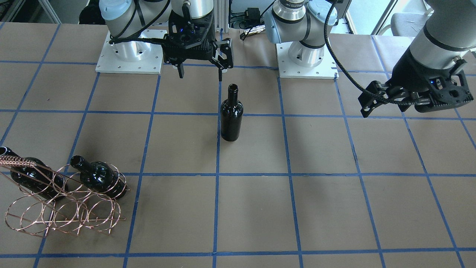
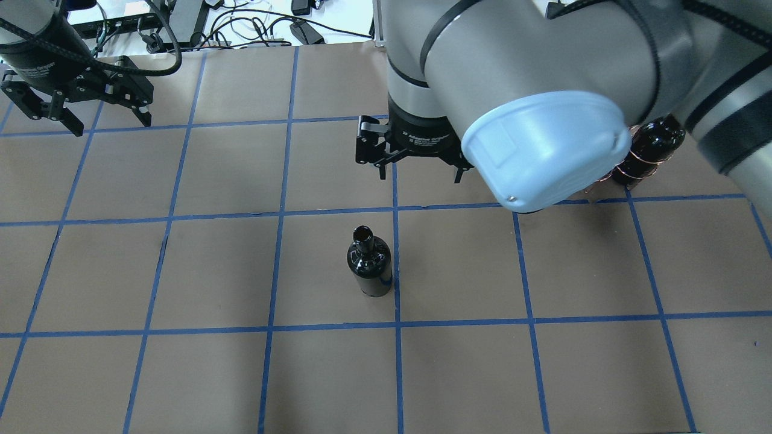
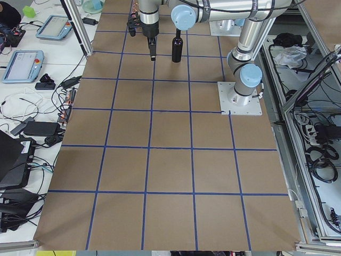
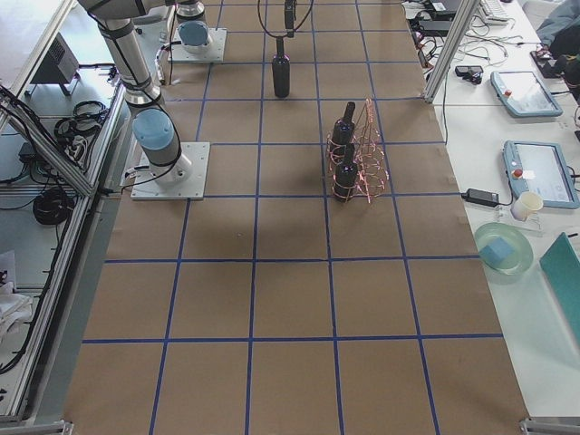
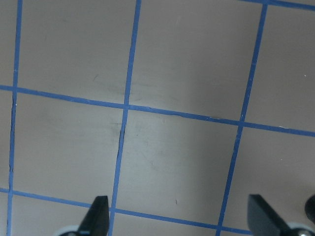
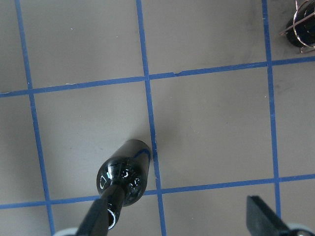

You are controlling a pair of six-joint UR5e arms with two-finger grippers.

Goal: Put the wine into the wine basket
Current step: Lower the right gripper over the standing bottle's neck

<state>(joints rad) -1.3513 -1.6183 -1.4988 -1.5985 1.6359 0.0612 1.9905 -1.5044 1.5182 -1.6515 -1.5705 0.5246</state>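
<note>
One wine bottle (image 1: 231,115) stands upright and alone near the table's middle; it also shows in the overhead view (image 2: 369,265). My right gripper (image 1: 200,74) hangs open and empty above it, slightly off to one side. In the right wrist view the bottle's top (image 6: 123,179) lies beside one finger (image 6: 98,221). The copper wire wine basket (image 1: 63,208) stands far on my right and holds two more bottles (image 1: 98,178) (image 1: 29,175). My left gripper (image 1: 394,108) is open and empty, high over bare table on my left (image 5: 179,221).
The two arm bases (image 1: 126,56) (image 1: 308,63) stand at the table's robot side. The table is brown paper with a blue tape grid. Beyond the table's edge near the basket lie tablets and a bowl (image 4: 503,246).
</note>
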